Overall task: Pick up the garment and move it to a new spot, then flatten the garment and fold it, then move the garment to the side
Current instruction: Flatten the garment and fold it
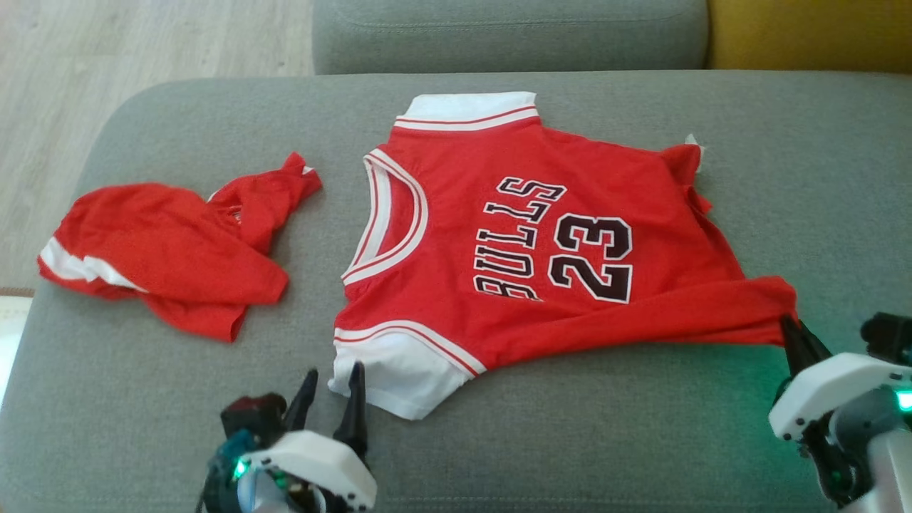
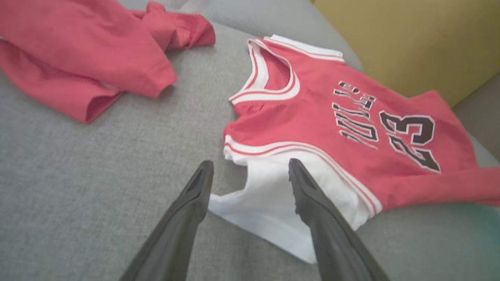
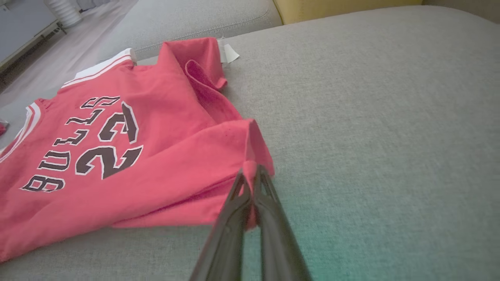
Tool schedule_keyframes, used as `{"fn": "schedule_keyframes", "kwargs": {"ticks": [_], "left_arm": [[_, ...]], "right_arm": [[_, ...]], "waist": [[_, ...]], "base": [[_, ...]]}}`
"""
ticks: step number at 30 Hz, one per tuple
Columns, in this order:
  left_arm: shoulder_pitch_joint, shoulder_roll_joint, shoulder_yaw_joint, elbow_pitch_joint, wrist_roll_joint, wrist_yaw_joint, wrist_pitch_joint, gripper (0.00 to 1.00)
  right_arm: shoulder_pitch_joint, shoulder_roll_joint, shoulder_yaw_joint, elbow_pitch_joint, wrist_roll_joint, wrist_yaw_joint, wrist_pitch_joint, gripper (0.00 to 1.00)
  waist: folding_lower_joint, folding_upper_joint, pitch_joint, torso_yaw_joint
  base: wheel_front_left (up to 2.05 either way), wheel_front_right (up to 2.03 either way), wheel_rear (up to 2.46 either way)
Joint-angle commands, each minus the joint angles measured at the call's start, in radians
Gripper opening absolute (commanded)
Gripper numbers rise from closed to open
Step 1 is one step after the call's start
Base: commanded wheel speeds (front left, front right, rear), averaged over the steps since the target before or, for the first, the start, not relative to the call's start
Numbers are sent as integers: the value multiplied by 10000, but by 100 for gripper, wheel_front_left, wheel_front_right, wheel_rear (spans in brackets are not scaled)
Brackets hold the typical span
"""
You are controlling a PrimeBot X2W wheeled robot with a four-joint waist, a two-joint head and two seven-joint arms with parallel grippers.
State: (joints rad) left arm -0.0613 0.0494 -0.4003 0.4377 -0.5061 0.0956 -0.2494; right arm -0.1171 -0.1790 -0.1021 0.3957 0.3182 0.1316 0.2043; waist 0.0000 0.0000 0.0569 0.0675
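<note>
The garment [image 1: 541,235] is a red jersey with short white sleeves, white trim and black "BULLS 23" lettering, lying mostly flat on the grey sofa cushion [image 1: 605,427]. Its near right hem corner is folded over, and my right gripper [image 1: 789,324] is shut on that corner. The right wrist view shows red cloth pinched between the closed fingers of the right gripper [image 3: 252,171], with the garment [image 3: 136,148] spreading to the left. My left gripper [image 1: 333,372] stands open at the jersey's near white sleeve. In the left wrist view, the left gripper [image 2: 250,164] straddles the sleeve's edge on the garment [image 2: 332,128].
A second red piece of clothing [image 1: 164,249] lies crumpled on the cushion's left part, also visible as the red clothing [image 2: 78,58]. The cushion's rounded edge drops to wooden floor [image 1: 107,50] at the left. A grey backrest [image 1: 499,28] and a yellow cushion [image 1: 805,28] lie beyond.
</note>
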Motion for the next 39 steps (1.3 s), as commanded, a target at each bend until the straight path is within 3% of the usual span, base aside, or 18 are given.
{"fn": "schedule_keyframes", "kwargs": {"ticks": [1,10,20,29,30,31,32,39], "left_arm": [[-191,47,295,-6,136,-29,-106,100],[-652,287,-11,1361,549,-35,-103,100],[-1261,519,-144,1848,1157,48,-120,100],[-1544,453,-425,2025,1480,-350,-122,100],[-1575,437,-455,2100,1472,-411,-122,73],[-1610,419,-479,2185,1453,-468,-123,24],[-1654,405,-512,2270,1450,-515,-123,0],[-1883,334,-531,2513,1399,-613,-123,0]], "right_arm": [[-233,-249,127,-473,151,-9,32,0],[-86,-78,179,-777,341,-9,285,0],[-150,-83,290,-779,325,-9,419,0],[-205,-135,268,-820,280,-9,554,0],[-219,-139,264,-823,269,-9,566,0],[-235,-141,261,-825,257,-9,579,0],[-253,-141,261,-826,246,-9,594,0],[-340,-131,223,-826,198,-9,613,0]], "waist": [[0,0,-13,-59],[0,0,-99,-255],[0,0,-126,-400],[0,0,-53,-454],[0,0,-43,-461],[0,0,-33,-467],[0,0,-22,-474],[0,0,21,-460]], "base": [[0,0,0],[0,0,0],[0,0,0],[0,0,0],[0,0,0],[0,0,0],[0,0,0],[0,0,0]]}}
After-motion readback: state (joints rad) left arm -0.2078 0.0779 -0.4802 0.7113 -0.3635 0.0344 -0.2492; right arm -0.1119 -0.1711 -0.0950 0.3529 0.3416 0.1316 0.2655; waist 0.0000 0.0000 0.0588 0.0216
